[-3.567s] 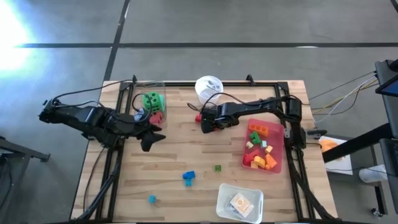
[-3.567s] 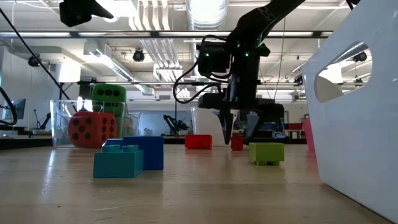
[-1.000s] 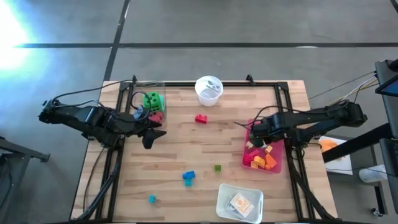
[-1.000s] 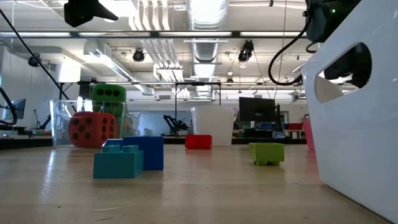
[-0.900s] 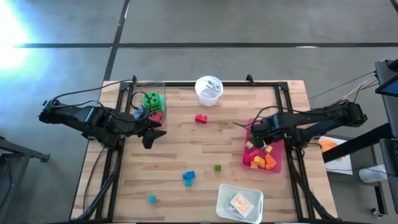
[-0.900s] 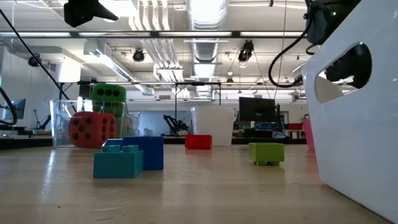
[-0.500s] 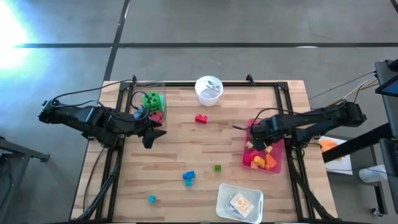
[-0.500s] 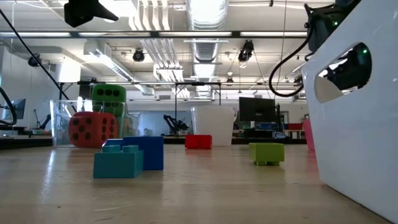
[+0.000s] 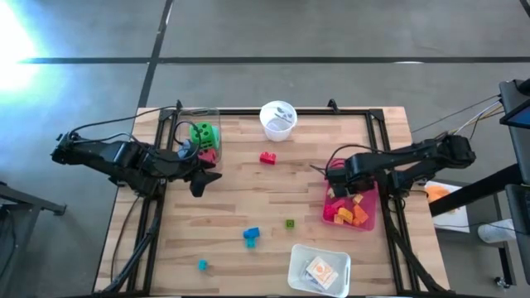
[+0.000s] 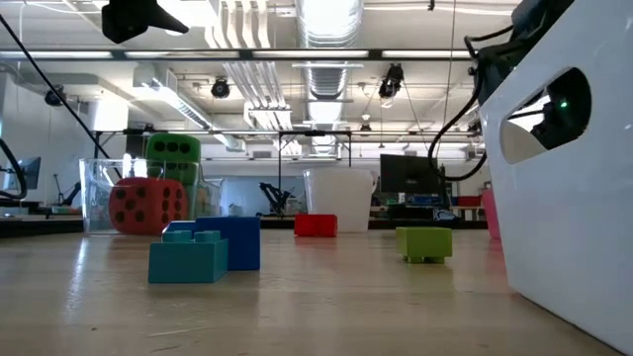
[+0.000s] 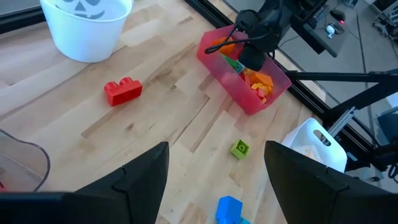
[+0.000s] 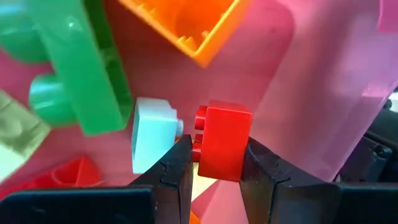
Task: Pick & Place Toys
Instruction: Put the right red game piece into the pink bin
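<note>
Since 1 second ago the right gripper (image 12: 211, 163) has dipped left into the pink bin (image 9: 370, 217), fingers clamped on 1 red brick (image 12: 224, 141); left gripper (image 11: 214, 163), fingers apart, hovers left.

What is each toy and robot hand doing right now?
Right hand: shut on a small red brick, low inside the pink bin.
Left hand: open, empty, waiting beside the clear box.
Green die and red die: in the clear box.
Red brick, blue brick, green brick: lying loose on the table.
White cup: upright.
</note>
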Action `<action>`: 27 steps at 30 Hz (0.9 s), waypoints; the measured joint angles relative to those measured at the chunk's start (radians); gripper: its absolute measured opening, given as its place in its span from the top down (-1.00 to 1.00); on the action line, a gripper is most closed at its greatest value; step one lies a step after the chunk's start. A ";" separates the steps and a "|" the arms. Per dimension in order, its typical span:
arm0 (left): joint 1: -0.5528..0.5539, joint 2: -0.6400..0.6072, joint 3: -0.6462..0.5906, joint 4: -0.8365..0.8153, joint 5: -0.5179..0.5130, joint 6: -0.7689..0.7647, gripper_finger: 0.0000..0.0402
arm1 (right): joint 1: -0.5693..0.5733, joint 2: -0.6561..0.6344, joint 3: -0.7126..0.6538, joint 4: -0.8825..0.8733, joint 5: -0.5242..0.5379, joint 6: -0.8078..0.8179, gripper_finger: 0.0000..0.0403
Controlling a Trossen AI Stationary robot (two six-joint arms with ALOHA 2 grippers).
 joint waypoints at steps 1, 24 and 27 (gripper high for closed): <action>0.000 0.000 0.000 0.000 0.000 -0.003 -0.32 | -0.004 0.006 0.000 0.001 0.000 0.012 0.57; 0.000 0.000 0.000 0.001 0.000 -0.019 -0.32 | -0.036 0.013 0.000 0.043 -0.045 -0.061 0.57; 0.000 0.000 0.000 0.001 0.000 -0.019 -0.32 | -0.036 0.013 0.000 0.044 -0.045 -0.062 0.57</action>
